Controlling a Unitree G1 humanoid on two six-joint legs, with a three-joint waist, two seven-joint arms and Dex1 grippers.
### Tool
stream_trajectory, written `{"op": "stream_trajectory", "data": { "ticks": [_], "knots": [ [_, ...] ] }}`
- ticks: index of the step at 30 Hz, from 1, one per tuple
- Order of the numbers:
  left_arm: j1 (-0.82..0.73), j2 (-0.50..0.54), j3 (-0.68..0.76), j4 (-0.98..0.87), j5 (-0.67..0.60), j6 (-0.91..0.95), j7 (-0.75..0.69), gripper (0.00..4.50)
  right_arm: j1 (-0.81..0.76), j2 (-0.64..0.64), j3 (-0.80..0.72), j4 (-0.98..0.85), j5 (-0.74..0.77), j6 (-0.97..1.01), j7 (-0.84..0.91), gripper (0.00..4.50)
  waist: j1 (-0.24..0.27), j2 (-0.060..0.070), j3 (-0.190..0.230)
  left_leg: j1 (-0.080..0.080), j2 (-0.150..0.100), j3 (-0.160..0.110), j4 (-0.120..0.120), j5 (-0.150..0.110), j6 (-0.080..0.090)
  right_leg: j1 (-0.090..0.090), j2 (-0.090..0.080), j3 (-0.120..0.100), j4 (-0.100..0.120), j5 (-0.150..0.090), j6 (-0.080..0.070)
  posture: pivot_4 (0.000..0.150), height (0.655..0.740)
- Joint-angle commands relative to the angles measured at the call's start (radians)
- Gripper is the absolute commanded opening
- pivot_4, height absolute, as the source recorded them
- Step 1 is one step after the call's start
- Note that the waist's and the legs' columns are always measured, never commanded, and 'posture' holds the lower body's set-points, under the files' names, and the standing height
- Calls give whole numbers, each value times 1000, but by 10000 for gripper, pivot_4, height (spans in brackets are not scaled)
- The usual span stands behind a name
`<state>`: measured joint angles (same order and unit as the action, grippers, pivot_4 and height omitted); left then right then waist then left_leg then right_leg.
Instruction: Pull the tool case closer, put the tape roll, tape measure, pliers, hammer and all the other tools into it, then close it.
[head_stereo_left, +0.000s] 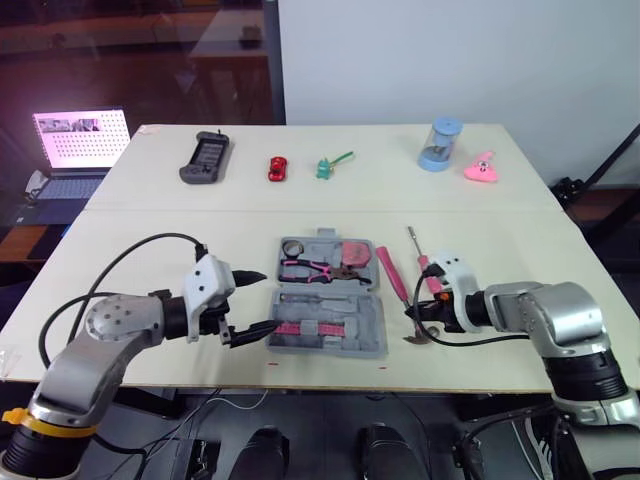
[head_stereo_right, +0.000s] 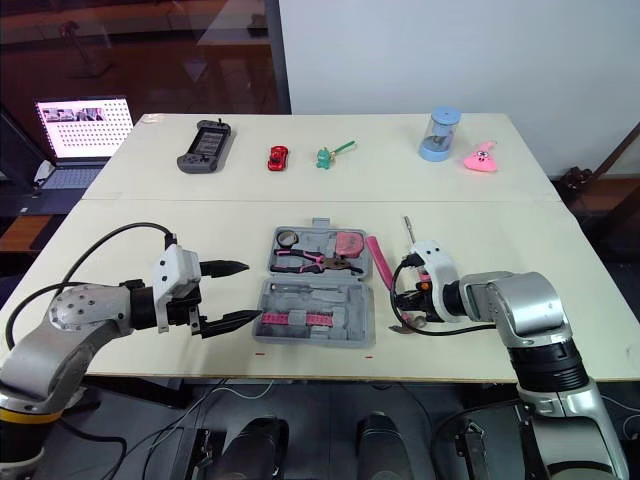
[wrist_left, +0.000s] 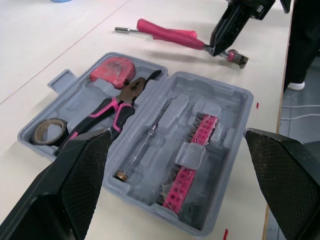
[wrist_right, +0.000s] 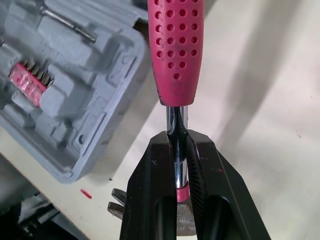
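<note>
Nearest, left pincer (head_stereo_left: 266, 300) hangs with fingers spread wide just beside the near-left edge of the open tool case (wrist_left: 235, 100), holding nothing. Right pincer (head_stereo_left: 422, 318) is clamped on the steel neck of the hammer (wrist_right: 175, 45), close to its head. The hammer lies low along the bench (head_stereo_left: 500, 240) just right of the case. Step in hand, as judged: stowing the hammer. The next move is to open the right pincer and let the hammer go beside the case. Farther in, tape roll (head_stereo_left: 292, 247), pliers (head_stereo_left: 315, 268) and tape measure (head_stereo_left: 353, 250) occupy the far half. A screwdriver (head_stereo_left: 412, 238) lies outside the case.
</note>
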<state>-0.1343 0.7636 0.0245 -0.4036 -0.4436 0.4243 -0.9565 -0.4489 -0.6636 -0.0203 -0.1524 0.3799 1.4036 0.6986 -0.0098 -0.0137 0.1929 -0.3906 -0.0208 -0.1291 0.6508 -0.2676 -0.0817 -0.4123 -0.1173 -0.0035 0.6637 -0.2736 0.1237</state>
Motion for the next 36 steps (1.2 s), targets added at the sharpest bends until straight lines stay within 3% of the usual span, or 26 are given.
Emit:
{"op": "stream_trajectory", "data": {
  "ticks": [1, 10, 20, 23, 29, 30, 36],
  "knots": [
    [-2, 11, 32, -26, -6, -20, -3, 45000, 40, -20, -40, 8, -5, 37, -51, 308, 0, 0, 0, 0, 0, 0, 0, 0, 0, 0, 0, 0, 0, 0, 0, 1500, 6902],
    [11, 2, 26, -32, -8, -27, 0, 45000, 74, -166, 50, -58, -14, -70, -33, 308, -4, 0, 0, 1, 0, 0, 0, 0, 0, 1, 0, 0, 0, 0, 0, 1500, 6902],
    [4, 4, 24, -30, -10, -25, -3, 45000, 96, -119, 118, 37, -53, -212, -68, 308, -5, -1, 0, 1, 0, 0, 0, 0, 0, 1, 0, 0, 0, 0, 0, 1500, 6902],
    [5, 5, 26, -31, -11, -24, -2, 45000, 101, -112, 109, 47, -55, -213, -81, 12095, -5, -1, 0, 1, 0, 0, 0, 0, 0, 1, 0, 0, 0, 0, 0, 1500, 6902],
    [14, 7, 31, -34, -14, -29, -6, 45000, 92, -83, 3, 12, -8, -252, -73, 42439, -5, -1, 0, 1, 0, 0, 0, 0, 0, 1, 0, 0, 0, 0, 0, 1500, 6902],
    [14, 6, 31, -32, -14, -31, -7, 45000, 103, -89, -13, -7, -5, -312, -53, 44618, -5, -1, 0, 1, 0, 0, 0, 0, 0, 1, 0, 0, 0, 0, 0, 1500, 6902],
    [-2, -5, 25, -5, -1, -53, -3, 45000, 217, -129, -99, -82, 36, -634, 115, 44618, -5, -1, 0, 1, 0, 0, -1, 0, 1, 1, 0, 0, -1, 0, 1, 1500, 6902]
  ]
}}
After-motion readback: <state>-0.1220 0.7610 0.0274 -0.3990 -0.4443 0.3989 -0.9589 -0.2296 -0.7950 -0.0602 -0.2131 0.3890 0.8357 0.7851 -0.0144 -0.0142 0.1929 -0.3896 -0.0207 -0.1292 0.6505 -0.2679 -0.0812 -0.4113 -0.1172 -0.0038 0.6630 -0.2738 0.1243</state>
